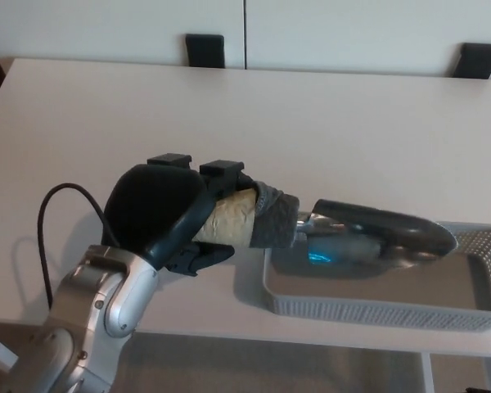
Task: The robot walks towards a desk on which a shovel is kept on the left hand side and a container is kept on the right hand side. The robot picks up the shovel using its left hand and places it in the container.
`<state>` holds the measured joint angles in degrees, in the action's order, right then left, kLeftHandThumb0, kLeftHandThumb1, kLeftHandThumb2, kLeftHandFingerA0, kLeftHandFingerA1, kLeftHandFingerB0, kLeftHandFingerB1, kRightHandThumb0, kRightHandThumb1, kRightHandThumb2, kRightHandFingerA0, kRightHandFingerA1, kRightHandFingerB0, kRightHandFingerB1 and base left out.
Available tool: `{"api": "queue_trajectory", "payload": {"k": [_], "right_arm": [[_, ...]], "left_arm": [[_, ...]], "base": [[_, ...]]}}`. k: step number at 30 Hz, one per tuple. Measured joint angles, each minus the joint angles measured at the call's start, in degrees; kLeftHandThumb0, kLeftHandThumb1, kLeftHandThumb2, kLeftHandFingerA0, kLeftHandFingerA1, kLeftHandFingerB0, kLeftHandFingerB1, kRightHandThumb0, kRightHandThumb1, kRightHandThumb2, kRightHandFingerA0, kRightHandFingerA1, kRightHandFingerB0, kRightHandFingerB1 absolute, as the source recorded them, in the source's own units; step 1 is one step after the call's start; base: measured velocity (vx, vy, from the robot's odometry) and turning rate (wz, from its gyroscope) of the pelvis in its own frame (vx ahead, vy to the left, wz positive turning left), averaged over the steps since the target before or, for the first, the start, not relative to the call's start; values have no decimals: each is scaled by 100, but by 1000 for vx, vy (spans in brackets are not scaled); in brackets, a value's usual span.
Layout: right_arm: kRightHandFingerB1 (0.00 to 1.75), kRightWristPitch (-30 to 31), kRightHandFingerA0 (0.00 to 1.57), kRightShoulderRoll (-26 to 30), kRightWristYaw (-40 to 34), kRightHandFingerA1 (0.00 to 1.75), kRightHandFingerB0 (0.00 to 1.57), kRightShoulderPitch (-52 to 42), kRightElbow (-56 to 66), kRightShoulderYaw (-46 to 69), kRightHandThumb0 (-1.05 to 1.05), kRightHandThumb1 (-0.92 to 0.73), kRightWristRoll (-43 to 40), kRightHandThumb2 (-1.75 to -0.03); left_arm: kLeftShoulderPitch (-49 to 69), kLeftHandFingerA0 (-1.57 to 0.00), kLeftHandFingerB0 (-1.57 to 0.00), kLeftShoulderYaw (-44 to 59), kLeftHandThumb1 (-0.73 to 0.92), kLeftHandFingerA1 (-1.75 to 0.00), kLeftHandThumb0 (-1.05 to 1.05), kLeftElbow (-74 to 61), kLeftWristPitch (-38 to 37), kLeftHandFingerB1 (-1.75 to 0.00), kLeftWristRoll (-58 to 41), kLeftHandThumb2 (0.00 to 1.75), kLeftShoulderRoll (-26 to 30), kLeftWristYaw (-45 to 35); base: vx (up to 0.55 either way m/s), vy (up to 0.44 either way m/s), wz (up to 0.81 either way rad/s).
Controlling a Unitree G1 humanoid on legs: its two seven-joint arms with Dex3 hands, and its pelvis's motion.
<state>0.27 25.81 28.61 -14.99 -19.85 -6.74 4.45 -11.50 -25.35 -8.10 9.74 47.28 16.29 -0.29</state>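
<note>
The left hand (168, 214) is wrapped tight around the handle of the shovel (344, 237). It holds the shovel up off the desk (311, 123). The right hand does not show.

The picking up is done. The shovel is not in the container (376, 307) yet. What is left is to bring it down and let go.

The container is a grey basket with little holes in its walls. It sits at the near edge of the desk, toward the right corner. Nothing lies in it.

The shovel's blade hangs over most of the length of the container, above the rim. It looks close to the rim, but it is hard to tell if it touches. The handle sticks out past the container's left wall, over the bare desk.

The shovel lies almost flat. Its long line runs from left to right, along the long side of the container. The tip points right and dips down a little. The handle end points left, into the hand.
</note>
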Motion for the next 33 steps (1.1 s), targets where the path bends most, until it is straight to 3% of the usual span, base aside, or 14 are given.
{"api": "queue_trajectory", "payload": {"k": [4, 7, 10, 13, 14, 15, 16, 17, 20, 23, 24, 26, 27, 33], "right_arm": [[35, -1, 32, 9, 0, 43, 23, 17, 0, -14, -42, -73, 21, -62], [35, -2, 32, 18, 0, 43, 24, 20, 0, -15, -43, -73, 31, -61], [35, -5, 33, 20, 0, 42, 24, 27, -4, -13, -45, -73, 32, -62], [35, -16, 32, 42, 0, 43, 24, 41, -5, -23, -44, -74, 57, -62], [35, -19, 33, 50, 1, 43, 24, 43, -3, -23, -44, -74, 63, -62], [35, -22, 33, 59, 1, 43, 24, 43, 1, -23, -44, -74, 68, -62], [35, -23, 33, 67, 1, 43, 24, 44, 4, -22, -43, -74, 71, -62], [35, -23, 33, 68, 1, 42, 25, 47, 4, -22, -44, -73, 72, -62], [35, -23, 32, 68, 1, 43, 24, 73, 9, -24, -45, -73, 76, -62], [34, -23, 30, 68, 1, 43, 21, 115, 11, -23, -45, -74, 77, -62], [42, -23, 25, 68, 2, 47, 20, 129, 11, -23, -50, -65, 77, -77], [42, -23, 25, 68, 12, 48, 21, 153, 17, -23, -49, -65, 76, -77], [35, -23, 30, 68, 19, 44, 22, 164, 24, -23, -44, -73, 76, -62], [35, -21, 30, 71, 64, 43, 23, 184, 51, -23, -44, -73, 76, -62]], "left_arm": [[-40, -87, -78, -126, 76, -155, -32, 46, -100, -60, 80, 62, -9, 13], [-85, -77, -70, -214, 76, -166, -32, 96, -105, -80, 138, 64, -38, 16], [-133, -82, -79, -346, 73, -163, -33, 137, -105, -58, 205, 65, -64, 16], [-184, -78, -62, -538, 78, -158, -32, 197, -106, -46, 313, 67, -115, 30], [-199, -70, -47, -577, 73, -129, -41, 199, -105, -39, 321, 62, -145, -5], [-224, -41, -14, -595, 55, -71, -63, 198, -101, -42, 325, 86, -173, -51], [-250, -3, -2, -609, 50, -36, -71, 193, -93, -26, 326, 88, -179, -129], [-261, 0, 0, -624, 52, -10, -80, 182, -75, -16, 329, 90, -179, -200], [-317, 0, 0, -659, 66, 0, -101, 163, 9, -3, 334, 99, -161, -442], [-385, 0, 0, -690, 67, 0, -101, 138, 93, -4, 357, 102, -107, -686], [-403, 0, 0, -701, 69, 0, -102, 124, 118, -4, 364, 104, -91, -763], [-438, 0, 0, -730, 71, 0, -104, 58, 167, -3, 373, 106, -70, -935], [-451, 0, 0, -757, 71, 0, -104, 8, 176, -3, 373, 107, -72, -1002], [-559, 0, 0, -835, 73, 0, -105, -317, 178, -3, 383, 109, -59, -1465]], "base": [[0, 0, 0], [0, 0, 0], [0, 0, 0], [0, 0, 0], [0, 0, 0], [0, 0, 0], [0, 0, 0], [0, 0, 0], [0, 0, 0], [0, 0, 0], [0, 0, 0], [0, 0, 0], [0, 0, 0], [0, 0, 0]]}}
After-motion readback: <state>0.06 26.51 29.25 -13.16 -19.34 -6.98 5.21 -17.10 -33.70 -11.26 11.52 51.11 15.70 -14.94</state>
